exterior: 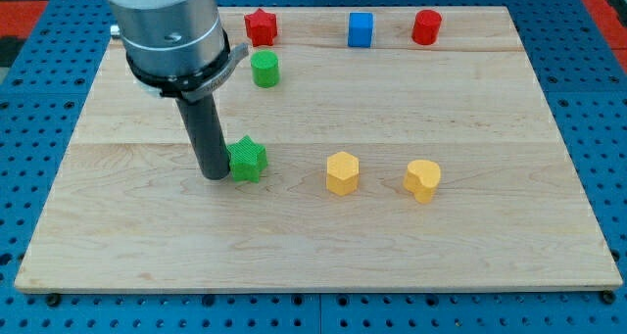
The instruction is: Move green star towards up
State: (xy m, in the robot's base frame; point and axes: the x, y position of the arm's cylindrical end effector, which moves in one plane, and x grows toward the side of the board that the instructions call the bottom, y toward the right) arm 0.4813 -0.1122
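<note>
The green star [248,160] lies on the wooden board [470,236], left of the middle. My tip [215,174] stands right against the star's left side, touching or nearly touching it. The dark rod rises from there to the grey arm body at the view's top left.
A green cylinder [265,69] sits above the star. A red star [260,25], a blue cube [361,29] and a red cylinder [426,27] line the top edge. A yellow hexagon [342,172] and a yellow heart [422,179] lie to the star's right.
</note>
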